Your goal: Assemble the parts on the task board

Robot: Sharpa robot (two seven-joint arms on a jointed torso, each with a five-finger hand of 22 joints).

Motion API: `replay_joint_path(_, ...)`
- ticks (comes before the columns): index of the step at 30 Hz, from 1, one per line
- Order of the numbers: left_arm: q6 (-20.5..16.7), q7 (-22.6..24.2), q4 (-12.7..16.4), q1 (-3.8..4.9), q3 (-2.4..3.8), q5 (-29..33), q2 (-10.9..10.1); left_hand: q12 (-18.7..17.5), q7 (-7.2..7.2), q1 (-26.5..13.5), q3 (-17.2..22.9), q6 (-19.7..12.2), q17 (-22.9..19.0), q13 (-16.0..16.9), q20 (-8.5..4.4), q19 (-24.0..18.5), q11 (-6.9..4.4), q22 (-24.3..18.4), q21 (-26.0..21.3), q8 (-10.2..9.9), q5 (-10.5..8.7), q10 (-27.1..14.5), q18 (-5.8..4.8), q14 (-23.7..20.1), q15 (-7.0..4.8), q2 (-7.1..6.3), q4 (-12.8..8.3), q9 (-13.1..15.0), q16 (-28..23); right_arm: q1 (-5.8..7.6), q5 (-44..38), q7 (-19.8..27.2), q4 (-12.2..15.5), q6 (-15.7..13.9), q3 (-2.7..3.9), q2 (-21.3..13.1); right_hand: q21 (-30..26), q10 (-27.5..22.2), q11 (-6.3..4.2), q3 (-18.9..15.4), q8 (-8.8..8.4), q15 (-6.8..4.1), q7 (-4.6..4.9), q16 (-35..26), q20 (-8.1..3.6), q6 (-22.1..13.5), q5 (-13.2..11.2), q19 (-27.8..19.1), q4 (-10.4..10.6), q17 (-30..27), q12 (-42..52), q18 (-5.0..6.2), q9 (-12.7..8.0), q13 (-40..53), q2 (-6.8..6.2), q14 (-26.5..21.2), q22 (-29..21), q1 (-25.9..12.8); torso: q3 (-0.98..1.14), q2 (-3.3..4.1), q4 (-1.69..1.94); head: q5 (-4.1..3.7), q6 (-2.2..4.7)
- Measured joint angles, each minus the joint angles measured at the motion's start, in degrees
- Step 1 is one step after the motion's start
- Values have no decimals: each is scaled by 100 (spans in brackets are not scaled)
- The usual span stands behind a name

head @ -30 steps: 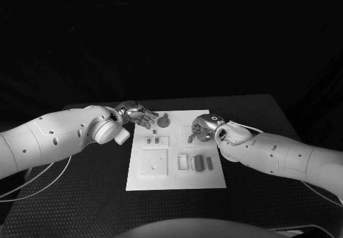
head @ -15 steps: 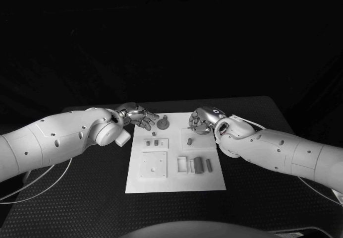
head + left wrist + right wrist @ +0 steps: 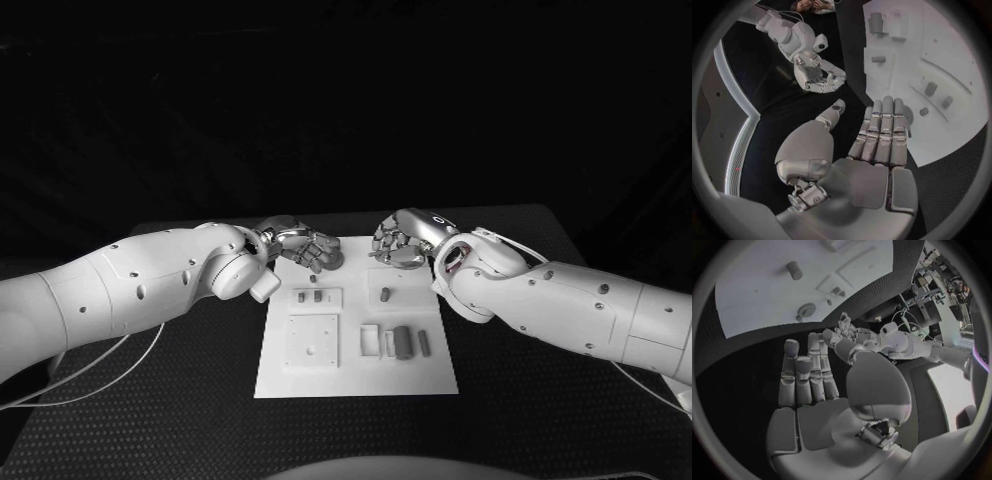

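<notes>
The white task board [image 3: 355, 370] lies in the middle of the black table. Small grey parts stand on it: a peg [image 3: 387, 293], a pair of small pieces [image 3: 306, 296] and a row of blocks [image 3: 392, 340]. My left hand [image 3: 302, 246] hovers at the board's far left corner, palm flat and fingers straight [image 3: 879, 131], holding nothing. A round part [image 3: 806, 309] lies just below its fingertips. My right hand [image 3: 402, 239] hangs over the board's far edge, fingers curled [image 3: 811, 372] and empty. The two hands face each other a short way apart.
A raised square plate [image 3: 312, 339] sits on the board's left half. Black table surface [image 3: 173, 400] surrounds the board on all sides. Both white forearms reach in low beside the board's left and right edges.
My right hand has drawn back from the peg to the board's far edge. My left hand has shifted inward over the round part. The camera has also moved a little.
</notes>
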Motion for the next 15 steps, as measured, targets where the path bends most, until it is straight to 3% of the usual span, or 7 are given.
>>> replay_joint_path(4,215,1,18,2,-58,3,29,0,-20,-223,-95,6,28,-2,0,0,0,-23,0,0,0,0,0,0,0,69,127,-17,-62,2,61,-13,120,20,0,23,0,0,0,0,-3,1,0,0,11,-1,0,10,0,0,-20,0,1,1,0,0,0,0,-2,-8,-4,15,21)
replay_joint_path(8,463,21,52,-1,-77,11,41,0,-54,-370,-180,-28,52,-8,8,-34,0,-45,0,0,0,0,0,0,0,104,212,-27,-101,2,105,-17,168,49,0,75,0,0,0,0,-4,2,2,0,20,-3,0,20,0,0,-20,-26,1,5,0,1,0,0,-2,-8,-4,14,37)
replay_joint_path(10,606,41,70,-1,-84,15,46,0,-76,-478,-321,-6,78,-8,9,-73,-101,-64,0,0,0,16,0,0,0,183,200,-27,-124,1,122,-19,190,65,-1,96,0,0,0,-1,-5,3,3,0,20,-3,0,20,-1,0,-20,-27,1,5,0,1,0,0,-2,-8,-2,10,43)
replay_joint_path(15,983,138,105,-1,-95,30,41,0,-105,-615,-462,23,112,-8,9,-74,-127,-92,0,0,0,43,0,0,0,320,192,-27,-149,1,146,-20,232,99,-1,117,0,0,0,-1,-19,10,4,0,20,-5,0,19,-1,-3,-20,-28,1,5,0,8,0,0,-4,-4,3,-9,62)
